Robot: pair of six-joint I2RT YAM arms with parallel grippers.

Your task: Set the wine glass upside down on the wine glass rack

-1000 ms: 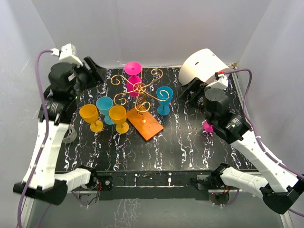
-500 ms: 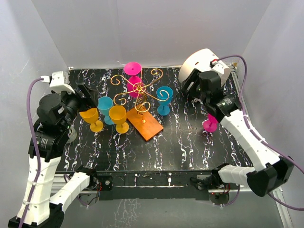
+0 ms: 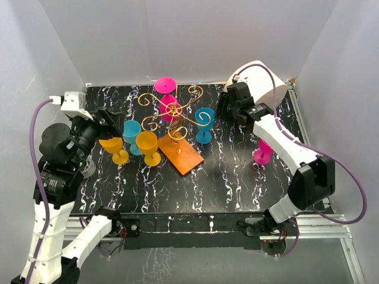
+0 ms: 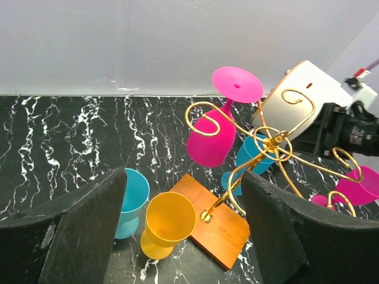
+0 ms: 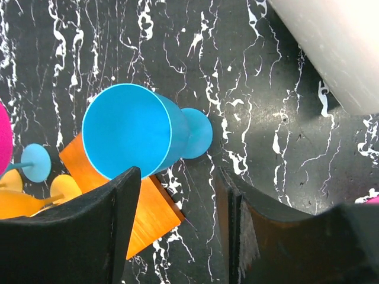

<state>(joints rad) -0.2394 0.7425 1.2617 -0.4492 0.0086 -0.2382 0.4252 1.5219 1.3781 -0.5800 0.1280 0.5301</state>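
Flanking the wine glass rack (image 3: 183, 157), left claw (image 3: 112, 121) and right claw (image 3: 222, 112) apart (both empty).

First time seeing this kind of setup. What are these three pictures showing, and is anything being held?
Two white robot arms are bolted at the near edge of a black marbled table. The wide picture is from a fixed camera above and behind them. The other two are from a camera on each wrist, looking out between that arm's dark fingers. A gold wire rack on an orange base stands mid-table, one pink glass hanging upside down on it. Beside it stand two yellow glasses, two blue glasses and a second pink glass. The left tool and the right tool are open and hold nothing; the right one faces one of the blue glasses.
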